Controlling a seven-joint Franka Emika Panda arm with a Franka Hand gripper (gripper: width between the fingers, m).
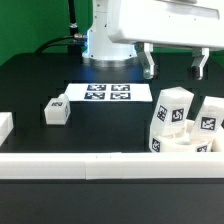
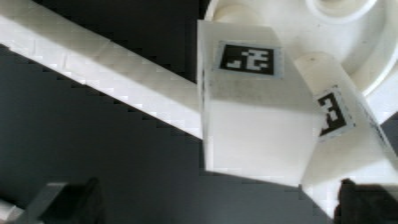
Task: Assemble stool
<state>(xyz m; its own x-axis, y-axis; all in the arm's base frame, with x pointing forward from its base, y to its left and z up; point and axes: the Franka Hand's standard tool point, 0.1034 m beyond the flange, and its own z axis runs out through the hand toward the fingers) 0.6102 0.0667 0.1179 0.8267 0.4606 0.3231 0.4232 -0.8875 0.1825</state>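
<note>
My gripper [image 1: 174,64] hangs open and empty above the stool parts at the exterior view's right. There, two white tagged legs [image 1: 172,108] [image 1: 208,122] stand up on or against the white seat [image 1: 185,148]; I cannot tell whether they are joined to it. A third leg [image 1: 57,110] lies alone on the table to the left. In the wrist view my dark fingertips [image 2: 64,200] stand wide apart with nothing between them. Beyond them lie a tagged leg [image 2: 249,110], a second leg [image 2: 349,125] beside it, and the round seat [image 2: 311,20].
The marker board [image 1: 107,92] lies in front of the robot base. A long white rail [image 1: 90,166] runs along the front edge; it also shows in the wrist view [image 2: 89,70]. Another white rail end [image 1: 5,126] sits at the left edge.
</note>
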